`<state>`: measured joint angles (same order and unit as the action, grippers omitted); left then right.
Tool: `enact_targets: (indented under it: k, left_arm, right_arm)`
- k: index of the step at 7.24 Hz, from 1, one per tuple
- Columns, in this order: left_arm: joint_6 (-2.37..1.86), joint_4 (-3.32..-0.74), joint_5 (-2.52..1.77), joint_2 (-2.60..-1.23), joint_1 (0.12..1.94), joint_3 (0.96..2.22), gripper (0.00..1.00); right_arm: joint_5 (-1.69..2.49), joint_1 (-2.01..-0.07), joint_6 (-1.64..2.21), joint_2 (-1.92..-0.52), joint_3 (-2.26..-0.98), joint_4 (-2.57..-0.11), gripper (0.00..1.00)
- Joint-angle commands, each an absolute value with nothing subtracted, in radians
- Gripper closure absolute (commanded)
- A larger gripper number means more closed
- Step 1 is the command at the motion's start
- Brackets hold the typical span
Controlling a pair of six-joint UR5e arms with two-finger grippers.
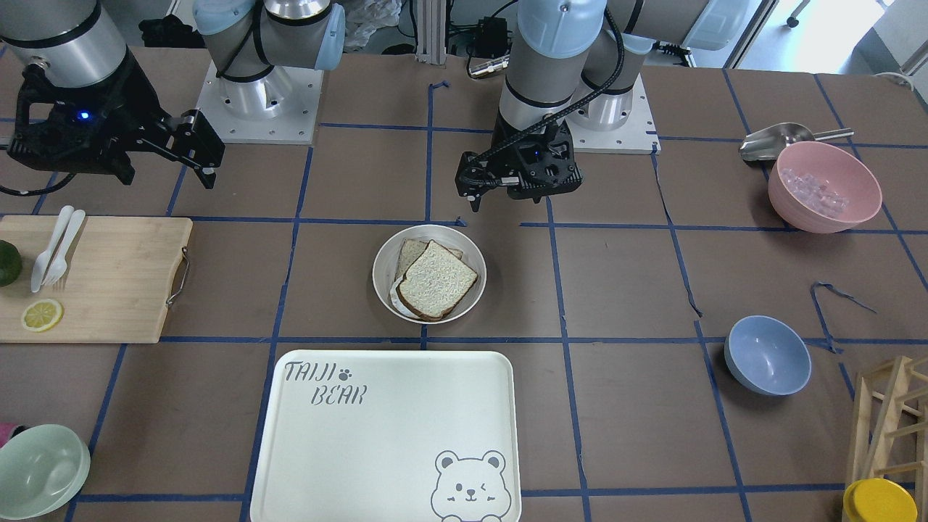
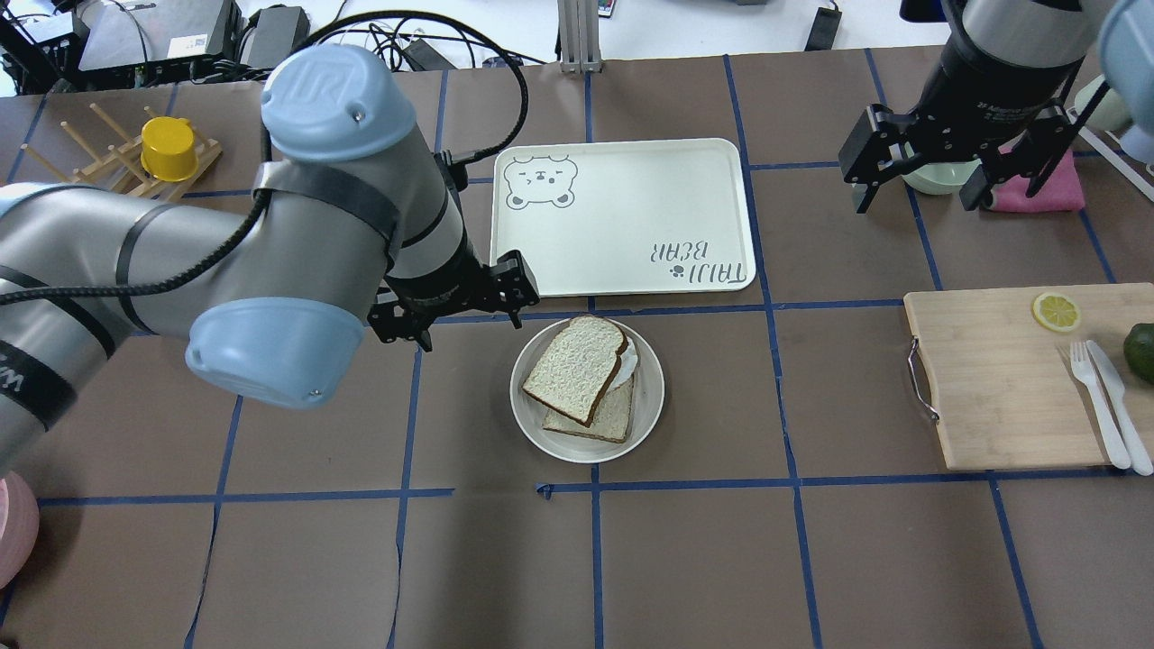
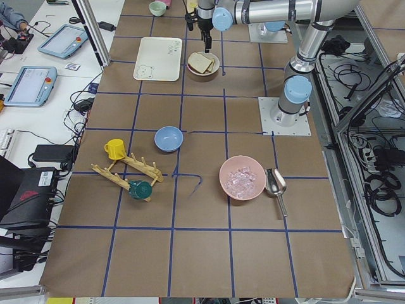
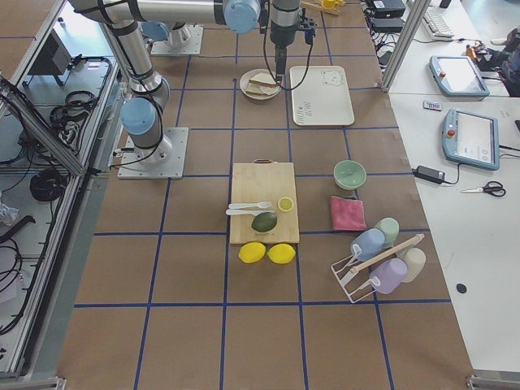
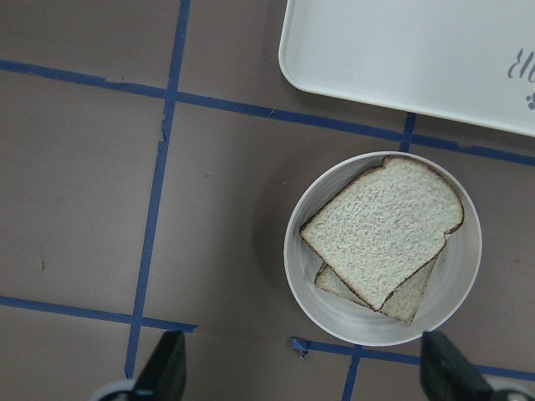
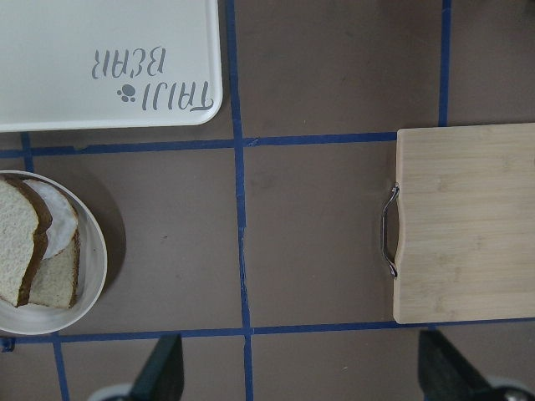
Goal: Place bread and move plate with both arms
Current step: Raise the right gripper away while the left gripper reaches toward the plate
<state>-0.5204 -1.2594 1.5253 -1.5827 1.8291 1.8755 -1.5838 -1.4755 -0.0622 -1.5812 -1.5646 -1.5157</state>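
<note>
just beside the left black two-finger claw (image 2: 469,306), off toward the robot's right and a little farther from its base: the round cream-white shallow plate (image 2: 527,419), flat on the brown paper-covered table (image 2: 811,559). on that plate, the larger slice of white bread with the dark brown crust (image 2: 577,365), lying aslant over a smaller, paler slice (image 2: 604,422), rounded top turned toward the rectangular cream tray with the bear drawing (image 2: 631,207). no contact with either claw.

left claw: spread wide, holding nothing, hanging above the table short of the plate's rim. from its wrist camera, plate ahead and off to one side, not between the fingers.

right black two-finger claw (image 2: 918,194): also spread wide and empty, well apart from the plate. from there, plate far off toward the robot's left and nearer the base, with the pale bamboo cutting board (image 2: 992,379) nearer the base on the other side.

by the look of it, bread already placed and the plate move not yet begun. round plate, so no long axis to line up with, only two opposite rim points to choose. left arm plainly the nearer, needing a short sideways shift and a drop to the near rim. right arm in need of a long reach across to the opposite rim. likely risk: an uneven lift, tipping the stacked slices.
</note>
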Motion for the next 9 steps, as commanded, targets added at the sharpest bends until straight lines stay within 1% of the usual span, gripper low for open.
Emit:
enact_targets:
  k: [1,4,7,9]
  left_arm:
    - [-0.606,-1.198,1.526,-1.601,1.833,1.978,0.05]
    - [-0.706,-0.958,1.484,-1.669,1.832,2.097,0.06]
    - [-0.761,-0.872,1.479,-1.767,1.829,2.111,0.06]
    - [-0.799,-0.865,1.477,-1.789,1.832,2.126,0.06]
  right_arm:
    - [-1.583,-1.474,-0.063,-1.582,-1.574,-1.516,0.00]
    - [-1.579,-1.474,-0.063,-1.580,-1.575,-1.522,0.00]
    - [-1.585,-1.474,-0.063,-1.578,-1.574,-1.535,0.00]
    - [-1.585,-1.474,-0.063,-1.578,-1.574,-1.537,0.00]
